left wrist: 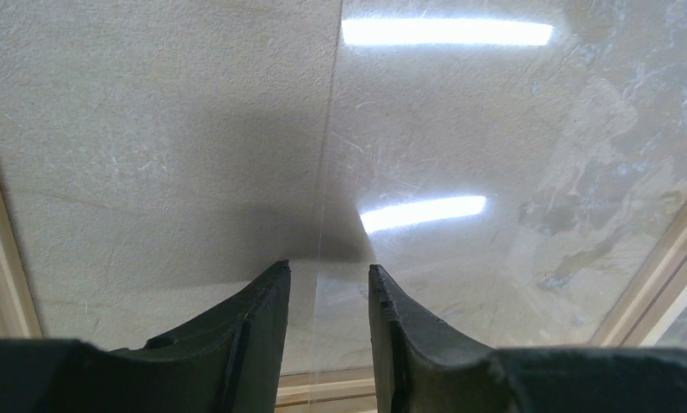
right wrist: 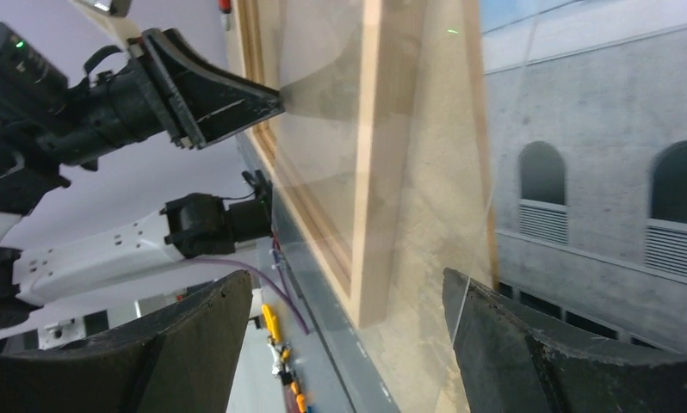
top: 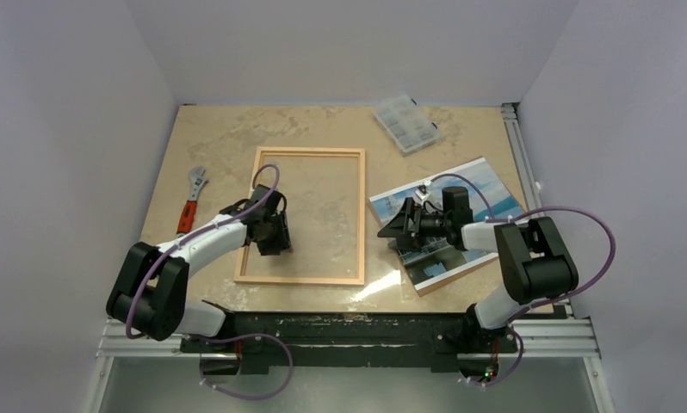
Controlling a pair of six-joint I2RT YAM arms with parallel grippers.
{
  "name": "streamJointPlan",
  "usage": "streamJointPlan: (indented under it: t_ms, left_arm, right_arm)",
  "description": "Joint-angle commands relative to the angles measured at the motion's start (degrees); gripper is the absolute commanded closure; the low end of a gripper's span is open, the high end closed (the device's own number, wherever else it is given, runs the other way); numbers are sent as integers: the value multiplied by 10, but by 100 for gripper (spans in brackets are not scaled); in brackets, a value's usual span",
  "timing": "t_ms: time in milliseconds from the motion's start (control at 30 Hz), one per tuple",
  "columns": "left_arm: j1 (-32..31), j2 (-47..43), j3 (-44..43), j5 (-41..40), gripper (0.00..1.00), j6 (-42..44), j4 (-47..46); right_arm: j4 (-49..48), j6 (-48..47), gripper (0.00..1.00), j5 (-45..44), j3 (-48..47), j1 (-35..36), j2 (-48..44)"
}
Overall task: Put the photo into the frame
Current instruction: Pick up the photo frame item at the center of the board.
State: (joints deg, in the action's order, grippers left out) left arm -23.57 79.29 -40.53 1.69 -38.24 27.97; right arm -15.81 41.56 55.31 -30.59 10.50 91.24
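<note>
Nearest the lens, the left gripper (left wrist: 327,274) has its two dark fingers partly apart, with a plain gap between them. A thin clear line runs up from that gap across the glossy pane. The fingers do not appear closed on anything, and whether the tips press on the pane cannot be told. From above, this gripper sits inside the frame (top: 361,206), toward its lower left corner.

The right gripper (right wrist: 347,284) stands wide open with nothing between its fingers. It hovers just right of the frame, at the edge of the photo (top: 486,185) that faces the frame. The photo lies picture side up, beside the frame on the right and turned at an angle to it, so it is not yet in. Well left of the frame lies a red-handled wrench (top: 192,198). Beyond the frame's far right corner sits a clear compartment box (top: 406,123).

The step in hand looks like the pick-up of the print, with the left arm perhaps steadying the frame. The next move probably calls for one right finger to slip under the thin edge and the jaws to close gently so the print does not crease. The photo must then be lifted, turned square to the frame, carried left over the opening and laid down with its corners matched. The left gripper may have to clear out of the opening first.
</note>
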Motion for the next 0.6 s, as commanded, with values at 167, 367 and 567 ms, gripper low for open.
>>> streamJointPlan:
  t_ms: [167, 367, 567]
  left_arm:
    - [5, -8, -15, 9, 62, 9, -10]
    - [5, -17, -12, 12, 61, 7, -12]
    - [5, -25, -11, 14, 61, 8, -10]
  right_arm:
    - [-131, 89, 31, 75, -8, 23, -44]
    - [-121, 87, 48, 56, -23, 49, -19]
    - [-104, 86, 67, 16, -26, 48, 1]
